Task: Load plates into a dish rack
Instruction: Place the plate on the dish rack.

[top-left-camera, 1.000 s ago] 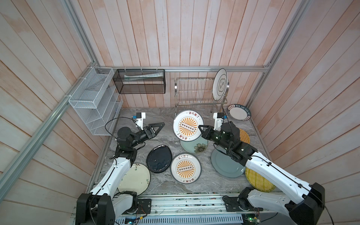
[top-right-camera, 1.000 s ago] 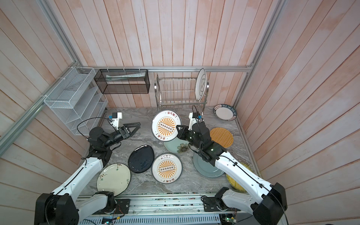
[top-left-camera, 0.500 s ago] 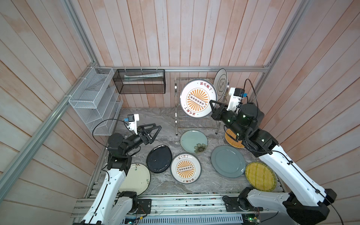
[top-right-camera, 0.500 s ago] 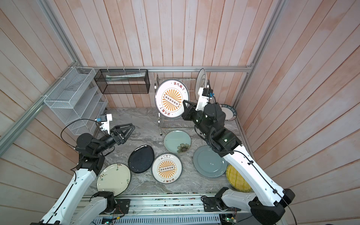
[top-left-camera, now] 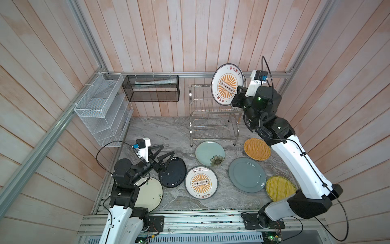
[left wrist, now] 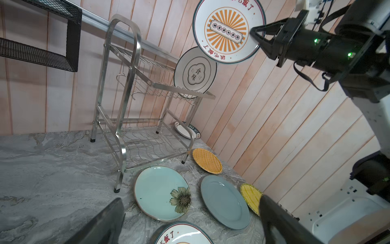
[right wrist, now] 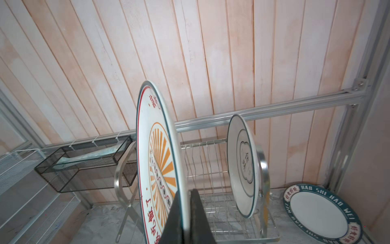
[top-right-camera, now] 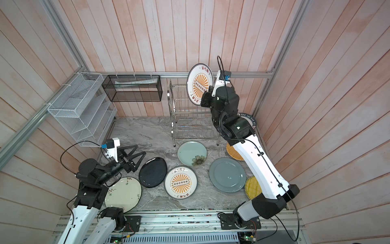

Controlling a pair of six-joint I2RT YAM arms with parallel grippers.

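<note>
My right gripper (top-left-camera: 236,98) (right wrist: 185,219) is shut on the lower rim of a white sunburst plate (top-left-camera: 226,84) (right wrist: 160,160). It holds the plate upright above the upper tier of the steel dish rack (top-left-camera: 213,114) (left wrist: 126,84). Beside it a white plate (left wrist: 195,72) (right wrist: 242,164) stands in the tier's end slot. My left gripper (top-left-camera: 163,153) (left wrist: 190,224) hangs open and empty over the far edge of the black plate (top-left-camera: 173,173). Flat on the table lie a green flower plate (top-left-camera: 210,153), another sunburst plate (top-left-camera: 201,182), and grey-blue (top-left-camera: 247,175), orange woven (top-left-camera: 257,149), yellow woven (top-left-camera: 279,188) and cream (top-left-camera: 148,193) plates.
A white plate with a dark lettered rim (right wrist: 318,213) lies in the back right corner behind the rack. A white mesh organiser (top-left-camera: 101,109) and a black mesh basket (top-left-camera: 150,88) hang on the walls at left and back. Wooden walls close in on three sides.
My right arm has lifted the sunburst plate from lower in the air to above the rack's upper tier and turned it edge-on to the slots. My left arm has drawn back toward the front left, still open.
</note>
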